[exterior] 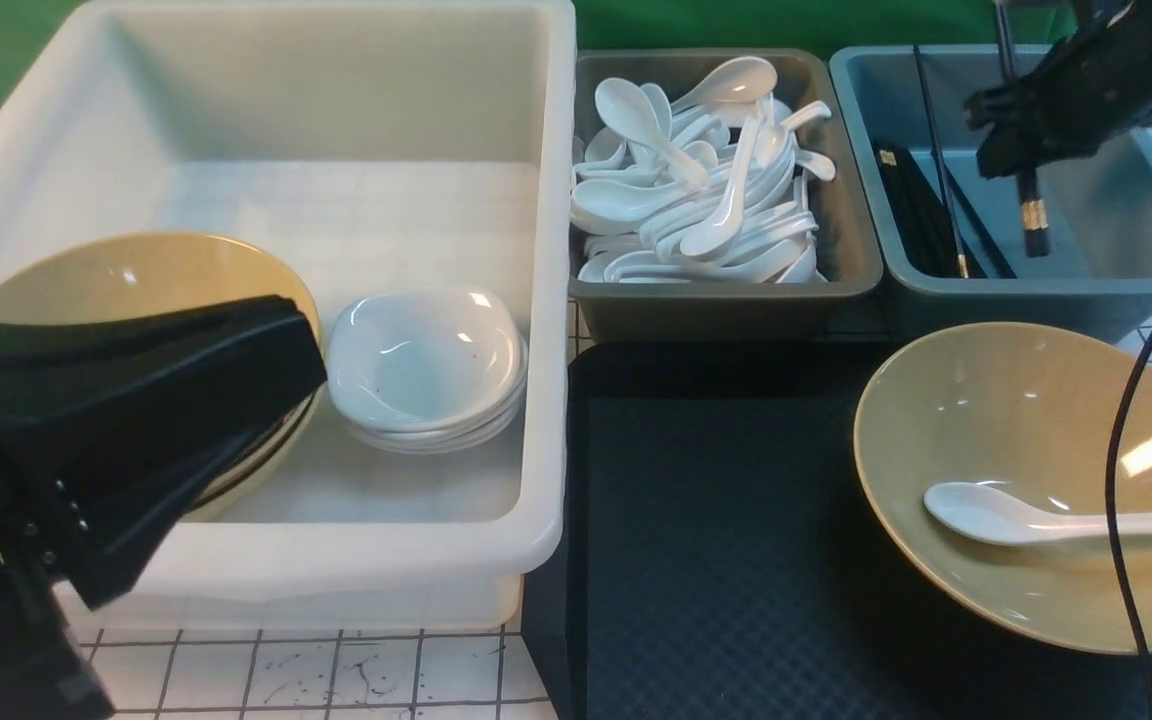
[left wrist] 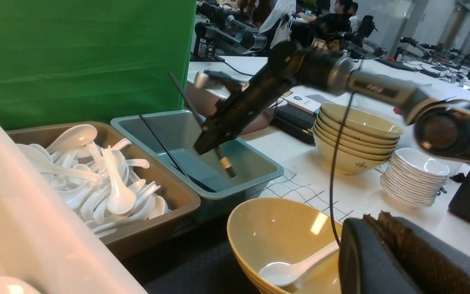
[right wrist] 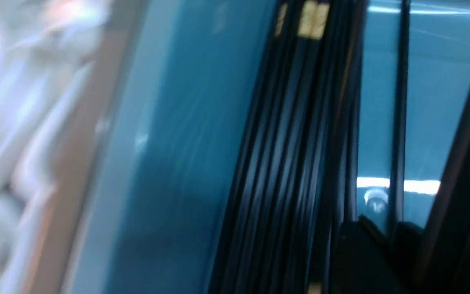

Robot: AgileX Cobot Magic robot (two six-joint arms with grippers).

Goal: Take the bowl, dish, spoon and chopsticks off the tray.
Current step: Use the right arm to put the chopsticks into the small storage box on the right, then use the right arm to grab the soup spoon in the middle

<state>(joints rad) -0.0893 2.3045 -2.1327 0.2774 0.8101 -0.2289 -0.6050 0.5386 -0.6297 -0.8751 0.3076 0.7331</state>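
Black left hand (exterior: 301, 322), shut and empty, overlaps a white plastic tub (exterior: 336, 560) of stacked tan bowls (exterior: 166, 275) and white dishes (exterior: 426, 360). Rightward: brownish-grey bin (exterior: 736, 305), countless white spoons (exterior: 726, 200); blue bin (exterior: 1116, 220), right hand (exterior: 1028, 160) closed on black gold-banded chopsticks (exterior: 1035, 240); black tray (exterior: 706, 520), one wide tan bowl (exterior: 1046, 430) near its far edge, one white ceramic spoon (exterior: 1006, 515) inside.

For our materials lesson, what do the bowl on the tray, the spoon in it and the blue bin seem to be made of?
Bowl: probably glazed ceramic or melamine; glossy tan with sharp highlights.
Spoon: likely ceramic, possibly plastic; smooth, white, shiny.
Blue bin: apparently moulded plastic; rounded rim, soft sheen.
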